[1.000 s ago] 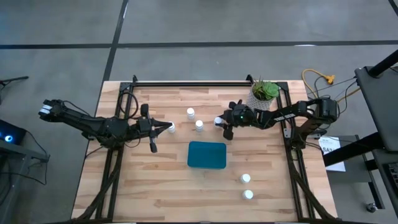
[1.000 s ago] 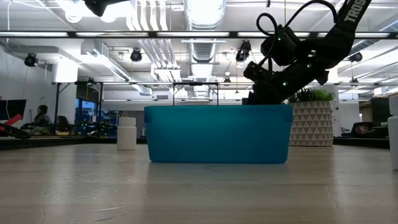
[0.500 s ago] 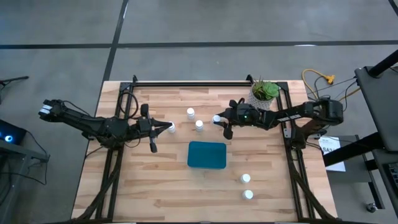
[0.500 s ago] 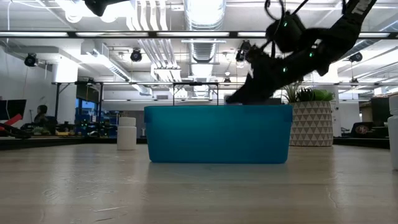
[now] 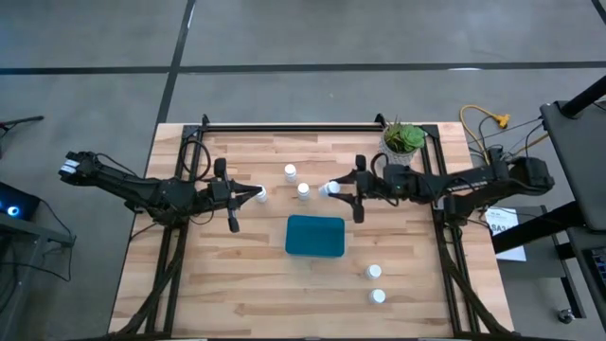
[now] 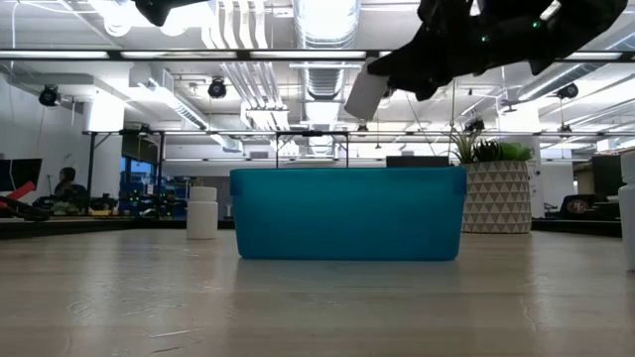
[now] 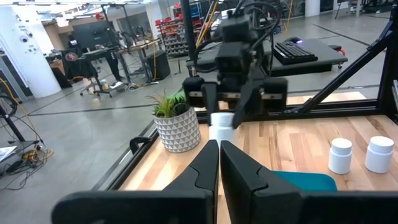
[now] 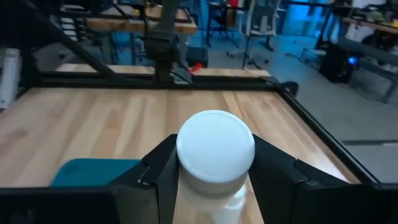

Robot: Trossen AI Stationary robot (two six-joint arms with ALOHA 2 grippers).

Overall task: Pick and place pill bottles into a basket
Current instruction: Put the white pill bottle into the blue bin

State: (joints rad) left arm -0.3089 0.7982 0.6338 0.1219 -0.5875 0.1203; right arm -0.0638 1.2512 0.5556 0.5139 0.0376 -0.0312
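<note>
We see the left gripper point(image 5: 258, 193) squeezed shut on nothing, near the desk's point(image 5: 237, 284) left edge. The blue basket point(image 5: 315, 236) sits in the middle. Above its far edge, the right gripper point(image 5: 330, 189) grips one pill bottle point(image 5: 324, 189) in the air.

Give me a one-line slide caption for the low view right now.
Right gripper carries a small white cylindrical pill bottle, tilted, above the teal-blue rectangular basket on the wooden table.
</note>
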